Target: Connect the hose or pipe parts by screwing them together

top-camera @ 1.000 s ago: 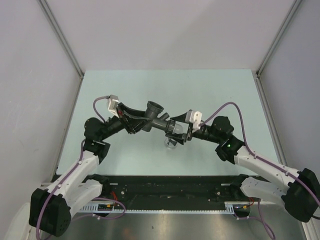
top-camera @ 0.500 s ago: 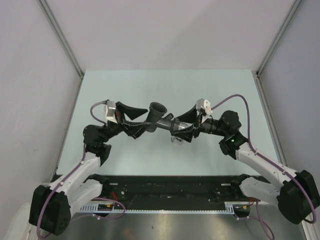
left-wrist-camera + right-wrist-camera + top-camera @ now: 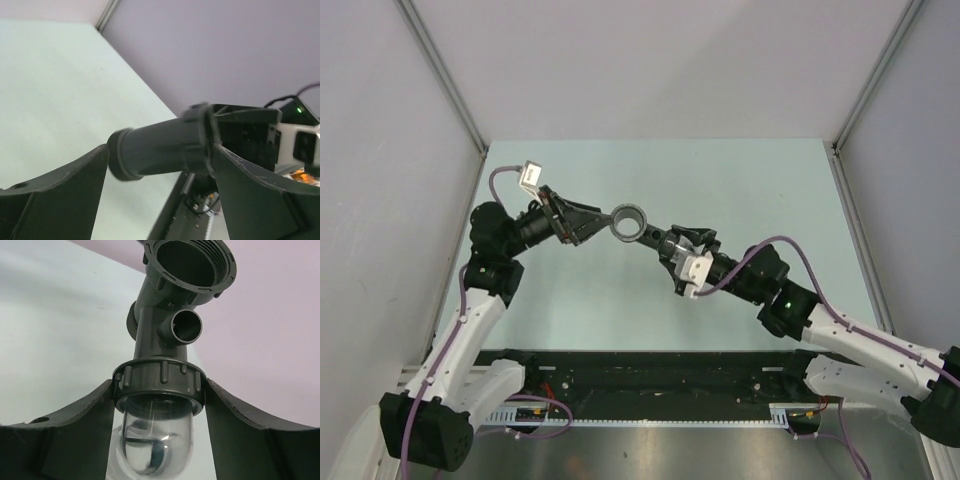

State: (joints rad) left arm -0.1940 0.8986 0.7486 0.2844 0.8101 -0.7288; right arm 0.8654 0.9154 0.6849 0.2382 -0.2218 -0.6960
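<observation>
The dark grey pipe parts (image 3: 631, 222) hang joined above the table's middle as one piece, its wide threaded mouth (image 3: 187, 262) facing up. A small side branch (image 3: 184, 326) sticks out below the mouth. My right gripper (image 3: 159, 385) is shut on the ribbed collar (image 3: 160, 377), with a clear cup (image 3: 152, 440) below it. My left gripper (image 3: 598, 225) stands open just left of the mouth. In the left wrist view the grey tube (image 3: 160, 150) lies crosswise past the spread fingers (image 3: 60, 195), with no grip on it.
The pale green table (image 3: 750, 180) is bounded by grey walls at the back and both sides. A black rail (image 3: 650, 385) with wiring runs along the near edge between the arm bases. Purple cables loop off both wrists.
My left gripper has opened, let go of the pipe and drawn back to the left. The right arm has turned its wrist over and now carries the joined piece alone.
</observation>
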